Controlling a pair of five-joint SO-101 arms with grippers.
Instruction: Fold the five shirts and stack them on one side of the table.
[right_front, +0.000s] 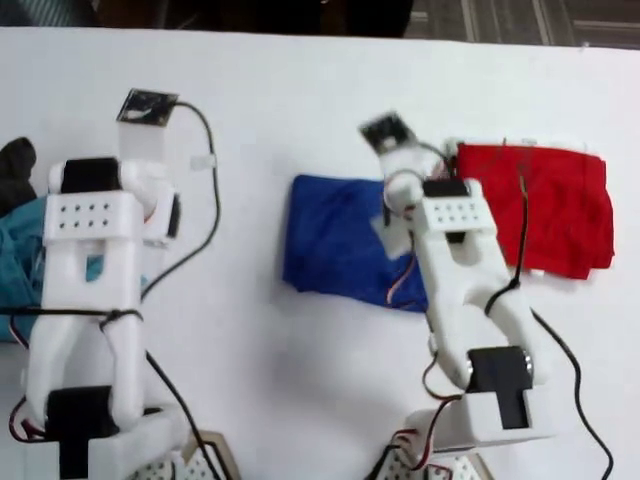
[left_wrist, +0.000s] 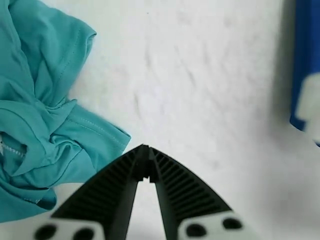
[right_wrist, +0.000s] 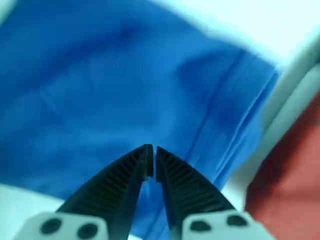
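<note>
A folded blue shirt (right_front: 335, 243) lies at the table's middle. To its right lies a folded red shirt (right_front: 545, 205). A crumpled teal shirt (right_front: 22, 250) sits at the left edge, partly under the left arm. My right gripper (right_wrist: 151, 162) hangs shut over the blue shirt (right_wrist: 115, 95) with nothing in it, near the shirt's right end, and the red shirt (right_wrist: 290, 190) shows beside it. My left gripper (left_wrist: 146, 165) is shut and empty above bare table, just right of the teal shirt (left_wrist: 40, 115). The blue shirt (left_wrist: 306, 60) shows farther off.
A dark cloth (right_front: 16, 170) lies at the far left behind the teal shirt. The white table (right_front: 260, 340) has free room between the two arms and along the back. Cables hang from both arms.
</note>
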